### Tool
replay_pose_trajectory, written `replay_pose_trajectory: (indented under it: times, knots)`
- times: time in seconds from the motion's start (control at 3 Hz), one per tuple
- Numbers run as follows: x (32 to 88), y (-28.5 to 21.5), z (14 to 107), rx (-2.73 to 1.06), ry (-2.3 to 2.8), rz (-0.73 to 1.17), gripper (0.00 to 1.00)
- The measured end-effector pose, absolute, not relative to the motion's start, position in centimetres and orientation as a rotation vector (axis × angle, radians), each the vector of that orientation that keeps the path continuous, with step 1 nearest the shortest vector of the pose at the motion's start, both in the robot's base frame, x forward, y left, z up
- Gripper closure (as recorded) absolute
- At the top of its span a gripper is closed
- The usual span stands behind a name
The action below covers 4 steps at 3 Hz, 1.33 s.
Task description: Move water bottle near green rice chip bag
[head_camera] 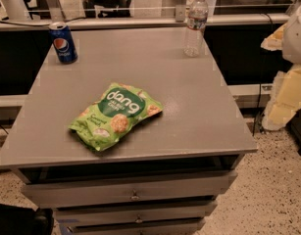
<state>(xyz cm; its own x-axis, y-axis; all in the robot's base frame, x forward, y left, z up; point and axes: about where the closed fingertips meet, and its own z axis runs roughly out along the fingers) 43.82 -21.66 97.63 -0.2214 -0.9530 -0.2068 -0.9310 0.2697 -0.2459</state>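
Observation:
The water bottle [195,24] is tall and clear, with a white cap and a dark label band. It stands upright at the far right corner of the grey table [199,126]. The green rice chip bag [115,115] lies flat near the table's front middle, with white "dang" lettering facing up. My gripper [283,99] shows as white and pale yellow parts at the right edge of the view. It is off the table's right side, well apart from the bottle and the bag, and holds nothing that I can see.
A blue Pepsi can [63,42] stands upright at the table's far left corner. Drawers [134,194] run below the table's front. A rail and a dark counter [140,21] lie behind the table. Speckled floor [272,190] is at the right.

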Motion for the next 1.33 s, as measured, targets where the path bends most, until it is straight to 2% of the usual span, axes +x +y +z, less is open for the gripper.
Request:
replay_pose_trajectory:
  times: [0.67, 1.0, 1.33]
  knots:
    - [45.0, -21.6, 97.5, -1.672, 2.201, -0.113, 0.0]
    - [49.8, -22.8, 96.9, -1.497, 2.142, -0.116, 0.0]
    - [57.5, -23.9, 96.7, -1.305, 2.062, -0.097, 0.0]
